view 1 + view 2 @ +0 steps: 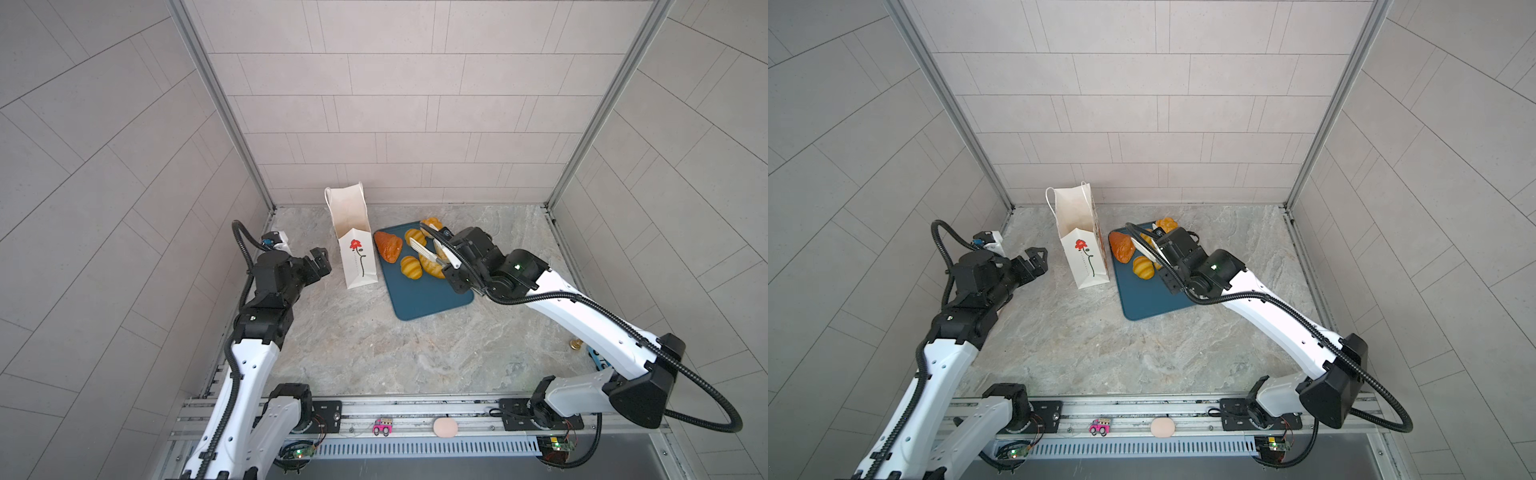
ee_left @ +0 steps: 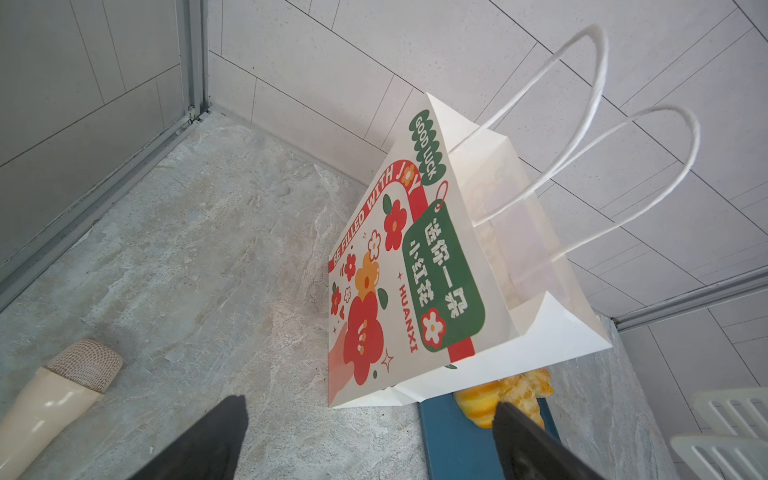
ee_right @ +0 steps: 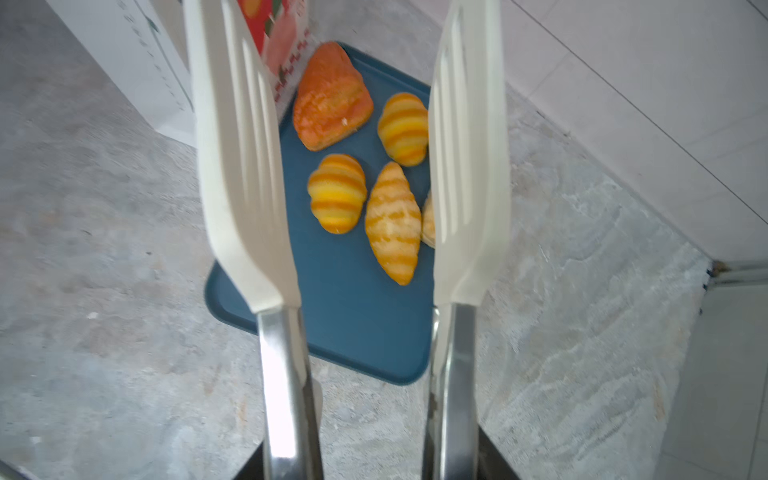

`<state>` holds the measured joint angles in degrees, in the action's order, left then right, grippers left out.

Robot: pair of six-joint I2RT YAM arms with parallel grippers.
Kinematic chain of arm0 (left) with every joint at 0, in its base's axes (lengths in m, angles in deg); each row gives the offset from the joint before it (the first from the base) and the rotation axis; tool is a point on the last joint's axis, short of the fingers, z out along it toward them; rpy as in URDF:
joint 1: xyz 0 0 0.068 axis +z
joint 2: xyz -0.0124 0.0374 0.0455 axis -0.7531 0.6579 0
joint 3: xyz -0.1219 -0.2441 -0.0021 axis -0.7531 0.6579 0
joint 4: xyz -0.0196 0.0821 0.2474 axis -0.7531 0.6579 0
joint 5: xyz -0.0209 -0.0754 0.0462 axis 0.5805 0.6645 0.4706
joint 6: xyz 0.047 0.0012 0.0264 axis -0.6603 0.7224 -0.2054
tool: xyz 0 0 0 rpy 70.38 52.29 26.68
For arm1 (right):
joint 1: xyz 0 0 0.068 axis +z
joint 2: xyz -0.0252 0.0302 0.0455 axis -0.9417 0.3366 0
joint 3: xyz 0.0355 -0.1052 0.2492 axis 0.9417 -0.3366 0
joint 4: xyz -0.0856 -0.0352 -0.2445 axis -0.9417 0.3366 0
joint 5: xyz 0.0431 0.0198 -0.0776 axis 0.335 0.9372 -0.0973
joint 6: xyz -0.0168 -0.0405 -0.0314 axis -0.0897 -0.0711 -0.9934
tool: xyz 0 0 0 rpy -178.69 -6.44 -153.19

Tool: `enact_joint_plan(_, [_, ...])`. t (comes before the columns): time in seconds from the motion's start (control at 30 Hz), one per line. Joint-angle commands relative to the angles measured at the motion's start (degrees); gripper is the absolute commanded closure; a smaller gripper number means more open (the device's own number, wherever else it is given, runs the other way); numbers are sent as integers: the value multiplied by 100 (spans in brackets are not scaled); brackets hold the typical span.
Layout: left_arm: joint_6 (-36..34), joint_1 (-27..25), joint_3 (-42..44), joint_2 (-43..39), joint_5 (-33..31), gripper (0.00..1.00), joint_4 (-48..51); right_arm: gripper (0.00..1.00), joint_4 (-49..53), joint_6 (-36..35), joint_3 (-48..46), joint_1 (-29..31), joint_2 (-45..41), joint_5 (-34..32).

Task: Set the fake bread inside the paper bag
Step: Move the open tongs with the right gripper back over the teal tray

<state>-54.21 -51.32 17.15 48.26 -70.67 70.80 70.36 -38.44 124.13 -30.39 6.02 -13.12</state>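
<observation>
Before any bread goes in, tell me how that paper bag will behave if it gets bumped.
The paper bag stands tall on a narrow base, so a nudge near its rim would probably tip it. Its walls look thin, nearly see-through in the left wrist view, so it is likely light and would buckle rather than resist.

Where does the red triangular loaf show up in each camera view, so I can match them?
In a top view: loaf on the tray's far left corner, right of the bag.
In a top view: loaf at the same corner, beside the bag.
Left wrist: not in it.
Right wrist: loaf between the blades of the tongs, at the tray corner by the bag.
Shared landmark: the blue tray, in all four views.
</observation>
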Motion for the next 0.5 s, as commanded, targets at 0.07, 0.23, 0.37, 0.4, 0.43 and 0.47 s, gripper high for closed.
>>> enact_joint_plan(0.07, [-70, -212, -136, 9, -306, 0, -143, 46, -178, -218, -806, -515, -305, -259])
enact_joint_plan(0.23, [-78, -333, -125, 16, -429, 0, -152, 46, -377, -319, -1339, -820, -245, -107])
enact_joint_plan(0.37, [-78, -396, -126, 53, -454, 0, -187, 46, -351, -370, -1441, -954, 129, -15])
enact_joint_plan(0.4, [-74, -403, -130, 52, -470, 0, -186, 46, -305, -363, -1412, -1000, 268, -11])
enact_joint_plan(0.43, [-75, -404, -118, 55, -473, 0, -196, 46, -196, -285, -1339, -1061, 429, 17])
enact_joint_plan(0.47, [-78, -407, -116, 60, -482, 0, -196, 47, -126, -231, -1282, -1125, 566, 69])
